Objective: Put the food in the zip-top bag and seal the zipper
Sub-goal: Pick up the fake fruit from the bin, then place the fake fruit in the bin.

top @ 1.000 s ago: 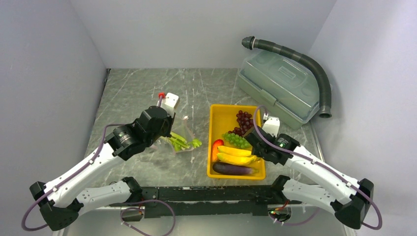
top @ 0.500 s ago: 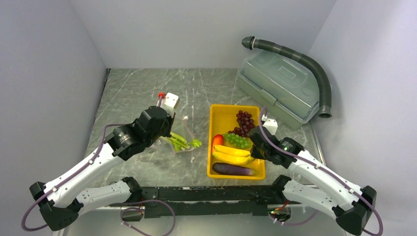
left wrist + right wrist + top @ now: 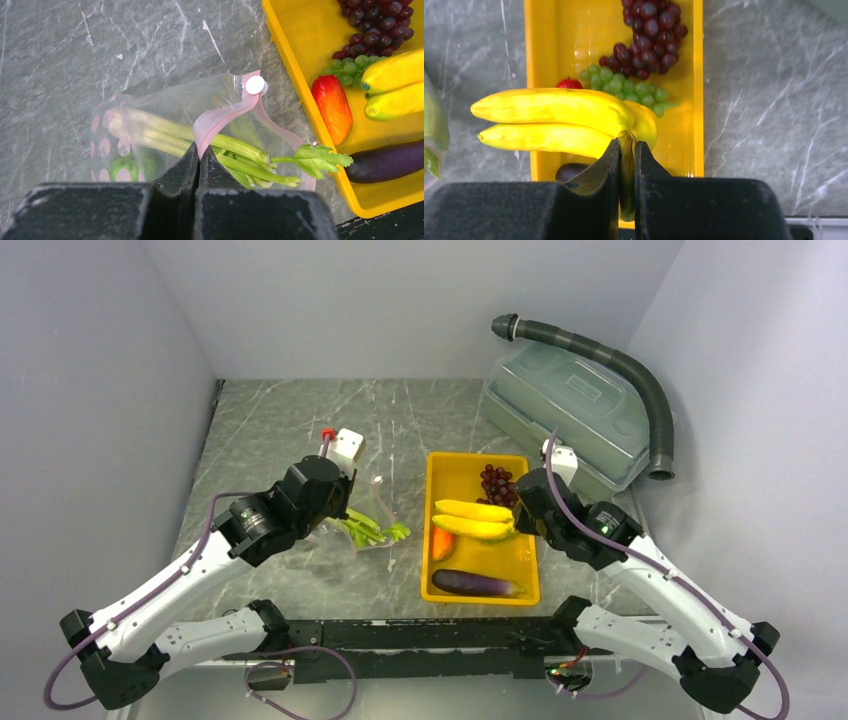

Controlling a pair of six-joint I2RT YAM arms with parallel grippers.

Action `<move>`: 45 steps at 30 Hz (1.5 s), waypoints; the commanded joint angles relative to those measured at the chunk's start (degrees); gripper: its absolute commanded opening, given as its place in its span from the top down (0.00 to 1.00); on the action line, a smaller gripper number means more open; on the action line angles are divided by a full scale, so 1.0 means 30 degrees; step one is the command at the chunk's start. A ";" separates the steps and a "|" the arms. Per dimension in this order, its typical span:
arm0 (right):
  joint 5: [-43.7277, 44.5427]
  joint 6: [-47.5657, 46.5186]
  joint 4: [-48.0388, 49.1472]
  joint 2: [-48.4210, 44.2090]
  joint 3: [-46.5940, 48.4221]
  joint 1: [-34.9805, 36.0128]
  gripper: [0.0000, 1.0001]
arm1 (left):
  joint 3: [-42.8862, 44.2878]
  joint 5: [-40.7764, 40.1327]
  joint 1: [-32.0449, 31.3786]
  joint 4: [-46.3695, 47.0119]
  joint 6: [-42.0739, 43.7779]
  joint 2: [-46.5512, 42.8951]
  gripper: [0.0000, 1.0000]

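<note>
Partly done: green stalks [image 3: 240,148] lie in the bag [image 3: 165,107], left jaws pinching its zipper [image 3: 220,117]; right jaws pinch the bananas [image 3: 554,107]; tray [image 3: 535,60] food remains.

Bright, even light, soft shadows, sharp focus; mild glare on the yellow tray [image 3: 566,42].

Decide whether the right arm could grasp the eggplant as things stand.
Probably not yet: the right arm has its jaws shut on the bananas at the stem. The eggplant lies uncovered in the tray, so only that load blocks it.
</note>
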 commanded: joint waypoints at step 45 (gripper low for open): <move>-0.3415 -0.5880 1.0695 0.9852 0.2947 -0.5001 0.44 | 0.0044 0.0020 0.0037 0.0916 0.0339 -0.0189 1.00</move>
